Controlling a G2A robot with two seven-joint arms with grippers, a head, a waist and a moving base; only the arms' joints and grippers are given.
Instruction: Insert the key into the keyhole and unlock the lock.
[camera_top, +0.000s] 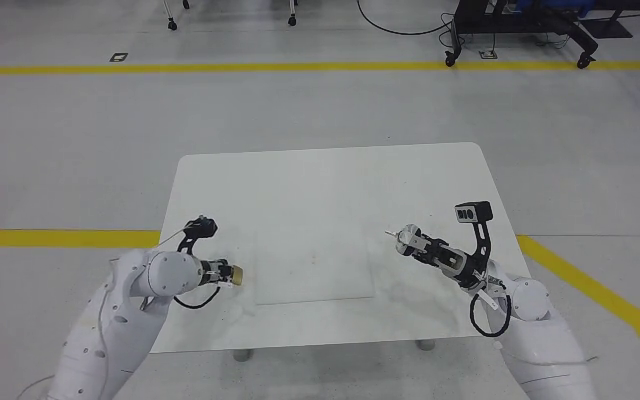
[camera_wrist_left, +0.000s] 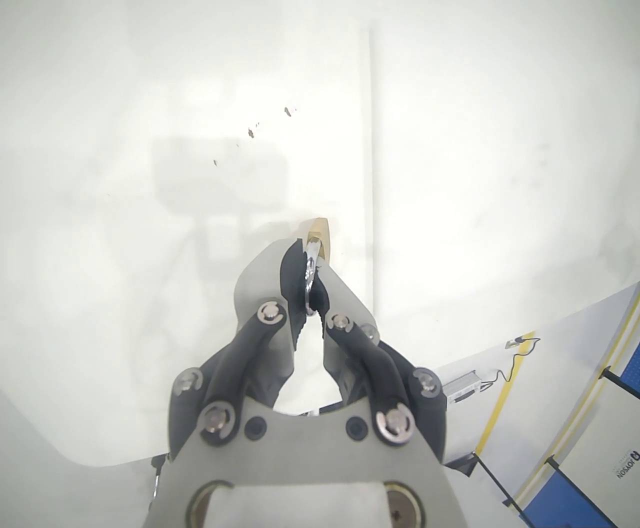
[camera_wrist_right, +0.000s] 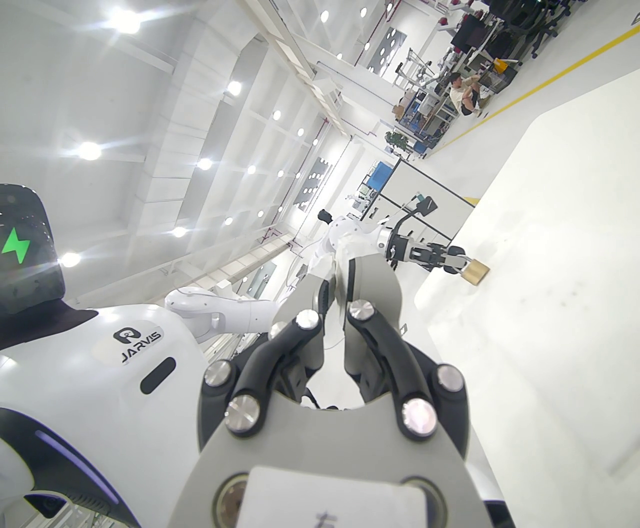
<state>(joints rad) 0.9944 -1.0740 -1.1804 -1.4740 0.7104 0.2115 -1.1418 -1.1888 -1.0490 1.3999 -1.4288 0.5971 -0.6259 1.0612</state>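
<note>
A brass padlock (camera_top: 236, 273) with a silver shackle hangs from my left gripper (camera_top: 226, 272), just above the white table (camera_top: 330, 180) near its front left edge. In the left wrist view the left gripper (camera_wrist_left: 312, 272) is shut on the shackle and the brass body (camera_wrist_left: 318, 234) sticks out past the fingertips. My right gripper (camera_top: 404, 240) is over the table's right side, pointing toward the padlock, shut on a thin silver key (camera_top: 391, 235). The right wrist view has the right gripper (camera_wrist_right: 339, 272) shut and the padlock (camera_wrist_right: 475, 271) far off; the key is hidden by the fingers.
A faint rectangular outline (camera_top: 315, 298) marks the table's front middle, between the two arms. The table's front edge lies close beneath both arms. Yellow floor lines (camera_top: 300, 67) and a wheeled cart (camera_top: 520, 25) are far behind the table.
</note>
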